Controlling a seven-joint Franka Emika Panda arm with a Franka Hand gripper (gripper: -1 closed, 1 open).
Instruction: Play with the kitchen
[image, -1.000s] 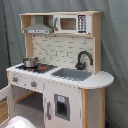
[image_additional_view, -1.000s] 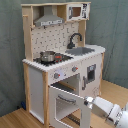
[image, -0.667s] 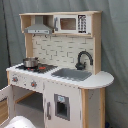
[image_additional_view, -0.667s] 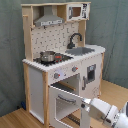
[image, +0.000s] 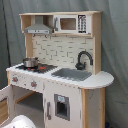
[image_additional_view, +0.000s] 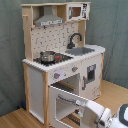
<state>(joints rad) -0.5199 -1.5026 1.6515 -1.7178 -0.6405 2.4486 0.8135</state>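
In the first exterior view the toy kitchen (image: 57, 70) stands against a grey curtain (image: 114, 45), filling most of the frame. A small pot (image: 30, 62) sits on the stovetop (image: 34, 67) at the first exterior view's left, with the sink (image: 71, 74) and black faucet (image: 83, 59) to its right. Above are the grey hood (image: 39, 26) and the microwave (image: 71, 23). A pale rounded part of the arm (image: 19, 122) shows at the bottom edge, low before the open oven space; the hand is not visible here.

In the second exterior view the kitchen stands on a wooden floor (image_additional_view: 20, 119). Its windowed oven door (image_additional_view: 64, 103) hangs swung out sideways and open below the two knobs (image_additional_view: 64, 72). The hand (image_additional_view: 79, 112) reaches in from the second exterior view's lower right, right at the door's near edge; whether it is wide, narrow or gripping the door I cannot tell.

The step in hand looks like working the oven door. Next would call for a steady push or pull along the hinge's arc.
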